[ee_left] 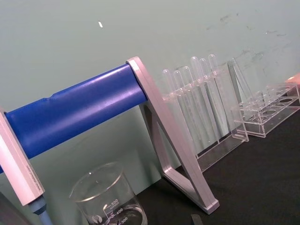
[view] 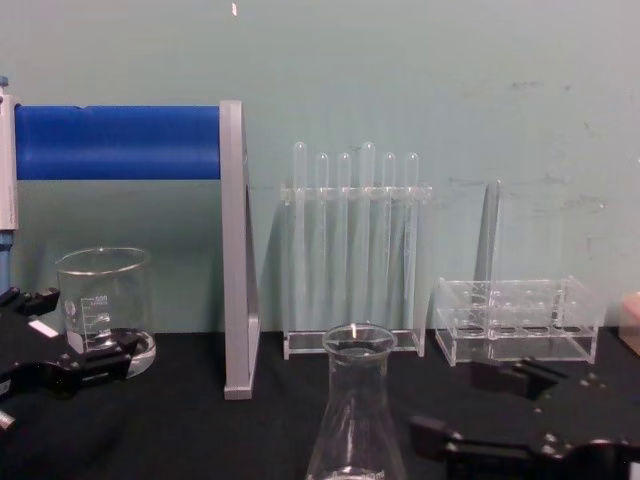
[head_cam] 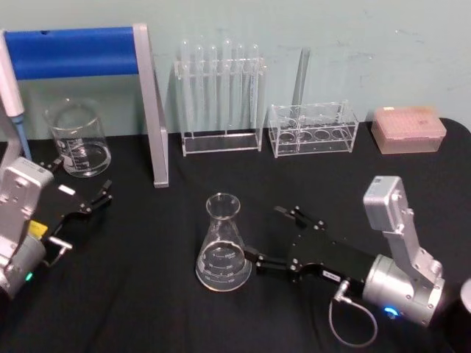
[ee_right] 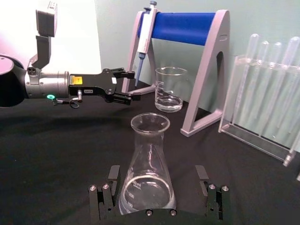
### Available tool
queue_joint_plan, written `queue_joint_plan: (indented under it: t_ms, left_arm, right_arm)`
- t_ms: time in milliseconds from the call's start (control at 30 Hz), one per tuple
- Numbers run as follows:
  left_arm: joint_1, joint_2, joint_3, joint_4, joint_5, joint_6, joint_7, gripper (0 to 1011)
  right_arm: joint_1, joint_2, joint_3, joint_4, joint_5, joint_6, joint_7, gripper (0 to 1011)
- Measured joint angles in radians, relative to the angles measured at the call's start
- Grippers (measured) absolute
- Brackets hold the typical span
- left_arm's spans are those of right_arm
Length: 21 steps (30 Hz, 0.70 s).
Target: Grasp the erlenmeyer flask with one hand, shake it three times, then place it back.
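one erlenmeyer flask [head_cam: 223, 250], one beaker [head_cam: 77, 140], two clear racks [head_cam: 221, 110] [head_cam: 313, 131], one pipette stand [head_cam: 73, 51], one pink box [head_cam: 408, 129], two pincers [head_cam: 82, 176] [head_cam: 263, 234]

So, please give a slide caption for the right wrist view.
Open right hand facing the upright erlenmeyer flask; left hand beside the beaker.

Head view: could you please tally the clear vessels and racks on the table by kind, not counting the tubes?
Flask: 1
Beaker: 1
Racks: 2, one tall and one low
Total: 4
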Motion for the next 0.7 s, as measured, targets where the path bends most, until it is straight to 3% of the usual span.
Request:
queue_joint_plan:
  t_ms: [700]
  left_arm:
    - [0.000,0.000,0.000,0.000,0.000,0.000,0.000,1001]
  right_arm:
    - [0.110,-0.083,-0.052,0.103,-0.022,-0.001,0.042,1000]
